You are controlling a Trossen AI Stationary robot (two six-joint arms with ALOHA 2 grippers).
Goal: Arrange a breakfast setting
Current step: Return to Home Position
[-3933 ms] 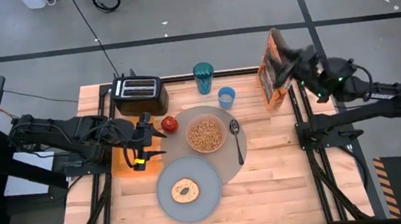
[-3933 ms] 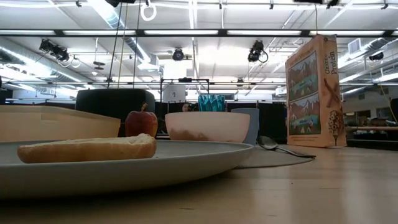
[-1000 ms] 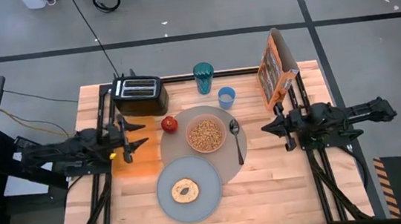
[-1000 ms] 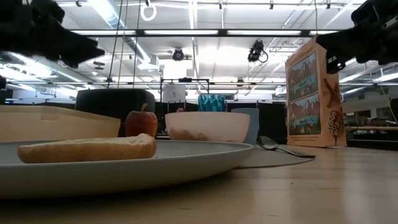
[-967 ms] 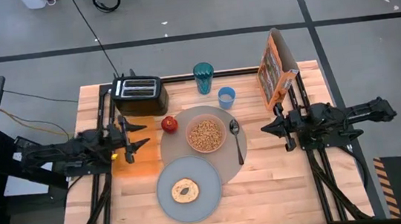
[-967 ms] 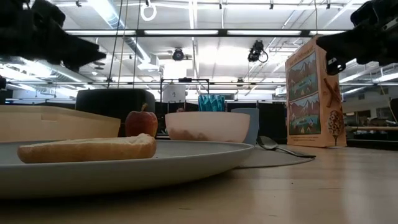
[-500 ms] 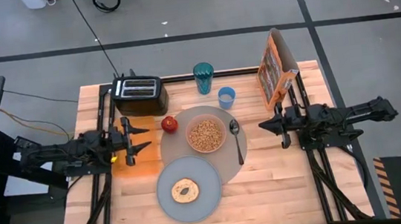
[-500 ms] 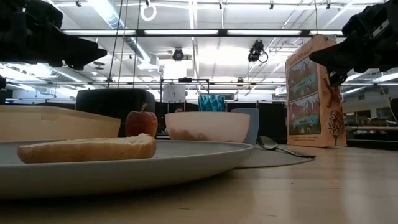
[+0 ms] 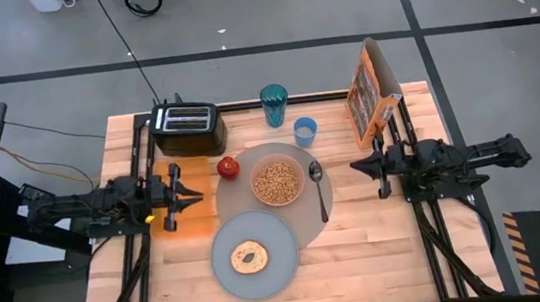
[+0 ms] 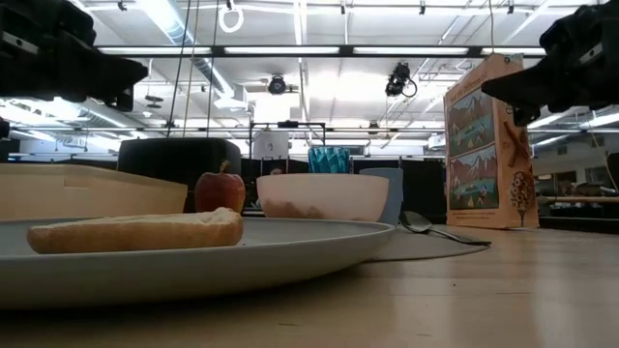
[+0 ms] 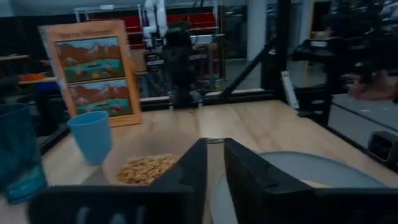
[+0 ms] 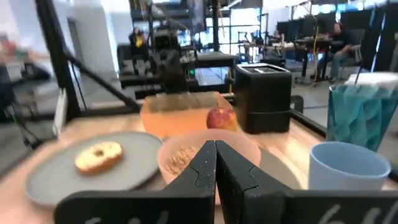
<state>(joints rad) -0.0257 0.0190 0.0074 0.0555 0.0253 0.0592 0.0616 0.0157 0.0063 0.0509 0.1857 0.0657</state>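
Now both arms have drawn back to the sides of the surface (image 9: 372, 256), the left gripper (image 9: 195, 191) narrowly apart and the right gripper (image 9: 355, 169) pressed together, both empty, leaving the orange cereal box (image 9: 372, 90) upright at far right, so the setting looks complete.

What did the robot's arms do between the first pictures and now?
The right pincer came away from the cereal box at the back and swung down to rest at the right side. The left arm folded back too, and its left pincer now sits left of the apple. The box, apple, bowl, bagel and spoon stayed put.
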